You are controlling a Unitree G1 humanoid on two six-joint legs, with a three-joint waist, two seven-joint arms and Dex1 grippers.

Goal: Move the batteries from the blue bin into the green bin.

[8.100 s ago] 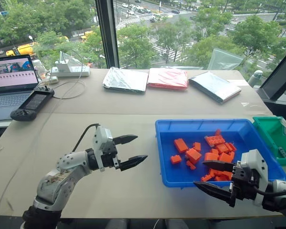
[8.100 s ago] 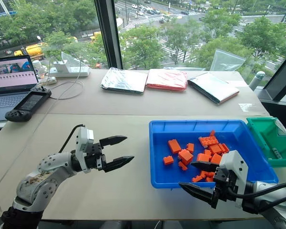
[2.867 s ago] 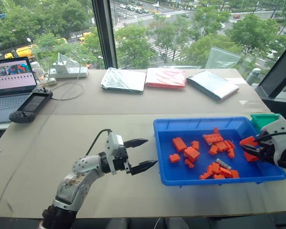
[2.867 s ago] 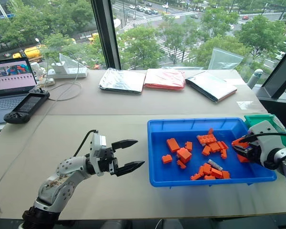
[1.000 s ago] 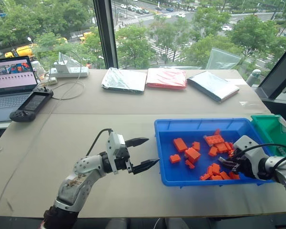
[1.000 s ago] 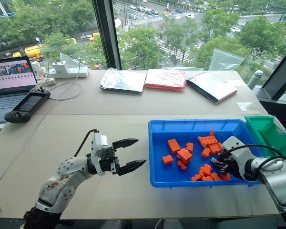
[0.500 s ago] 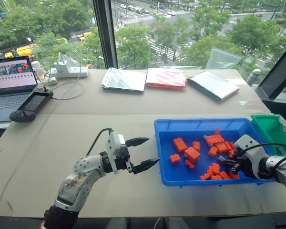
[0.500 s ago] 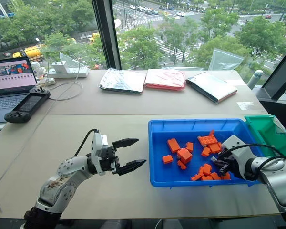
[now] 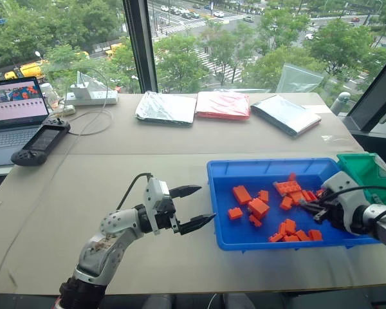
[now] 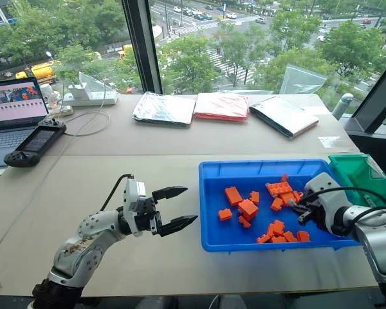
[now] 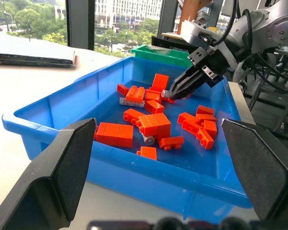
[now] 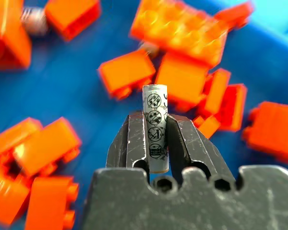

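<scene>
the desk [image 9: 148, 167] carries everything i'm working with. on its right side sits the blue bin [image 9: 222, 212], scattered with orange blocks [image 9: 259, 207], and the green bin [image 9: 367, 168] stands just beside the blue bin's right end. along the desk's far edge i see three flat pouches [image 9: 225, 105], with a laptop [image 9: 13, 109] and a black controller [image 9: 40, 143] off to the left.

my left hand [image 9: 192, 206] hovers above the bare desk just left of the blue bin, its two fingers spread wide with nothing between them. my right hand [image 9: 311, 208] is above the right part of the blue bin, over the blocks, fingers clamped tight on one battery [image 12: 155, 125], a slim silvery cylinder that stands up between the fingers [image 12: 134, 141] in the right wrist view. another battery [image 11: 148, 139] lies among the blocks in the blue bin, partly tucked under one.
</scene>
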